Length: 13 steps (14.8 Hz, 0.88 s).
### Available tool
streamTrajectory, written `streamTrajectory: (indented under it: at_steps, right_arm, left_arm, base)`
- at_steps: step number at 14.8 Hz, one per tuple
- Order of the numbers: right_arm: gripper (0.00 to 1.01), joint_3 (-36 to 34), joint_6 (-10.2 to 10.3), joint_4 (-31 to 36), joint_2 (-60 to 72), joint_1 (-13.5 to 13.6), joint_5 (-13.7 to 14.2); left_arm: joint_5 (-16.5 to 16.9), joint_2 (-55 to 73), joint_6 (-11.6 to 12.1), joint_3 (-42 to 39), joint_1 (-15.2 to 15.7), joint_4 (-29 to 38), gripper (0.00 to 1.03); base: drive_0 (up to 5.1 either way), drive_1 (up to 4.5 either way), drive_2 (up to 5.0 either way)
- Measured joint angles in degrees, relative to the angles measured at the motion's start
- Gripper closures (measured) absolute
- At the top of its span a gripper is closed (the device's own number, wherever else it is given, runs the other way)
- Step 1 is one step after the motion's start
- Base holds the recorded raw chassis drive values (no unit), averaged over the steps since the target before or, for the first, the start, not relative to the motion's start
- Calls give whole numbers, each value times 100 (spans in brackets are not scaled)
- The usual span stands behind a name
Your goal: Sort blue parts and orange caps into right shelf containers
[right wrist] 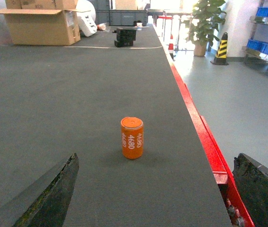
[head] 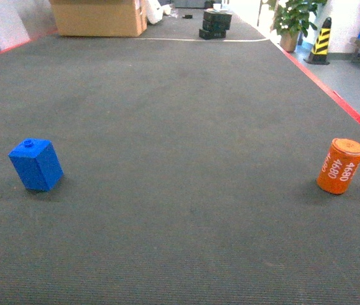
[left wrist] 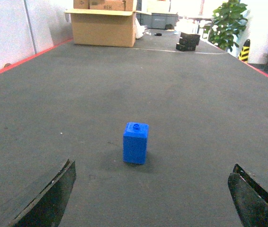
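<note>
A blue part [head: 35,164] stands upright on the dark grey belt at the left, its round stud on top. The left wrist view shows this blue part [left wrist: 136,142] ahead of my left gripper [left wrist: 153,194], which is open and empty, well short of it. An orange cap [head: 340,166] marked "4680" stands at the right near the red edge. In the right wrist view the orange cap [right wrist: 132,137] lies ahead of my open, empty right gripper [right wrist: 157,189]. Blue containers [right wrist: 266,47] sit on a shelf far right. Neither gripper shows in the head view.
A cardboard box [head: 98,17] and stacked black trays [head: 215,24] sit at the belt's far end. A red rail [right wrist: 205,137] borders the belt's right side, with open floor beyond. A potted plant [head: 292,22] and a striped bollard [head: 321,41] stand on that floor.
</note>
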Motion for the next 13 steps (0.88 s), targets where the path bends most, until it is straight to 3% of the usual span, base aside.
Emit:
streamTrajectory:
  at_steps: [6,7,8,9,12,13]
  right_arm:
    - [3,0,0,0,0,0,0]
    - [3,140,-118,-518,219,103,330]
    - [3,199,-168,-238,1005,142,601]
    - [3,223,-170,385,1827,127,632]
    - [3,1290,-149,3141,5449,-155,509]
    - [3,1856,-129,3604,6579,-168,424]
  left_arm:
    - [0,0,0,0,0,2,5]
    - [0,0,0,0,0,0,5]
    - [0,0,0,0,0,2,5]
    - [-2,0,0,0,0,4,5]
    - [2,0,2,0,0,4,5]
    - [-2,0,0,0,0,4,5]
  base:
    - [0,0,0]
    - [0,0,0]
    - [0,0,0]
    - [0,0,0]
    - [0,0,0]
    - [0,0,0]
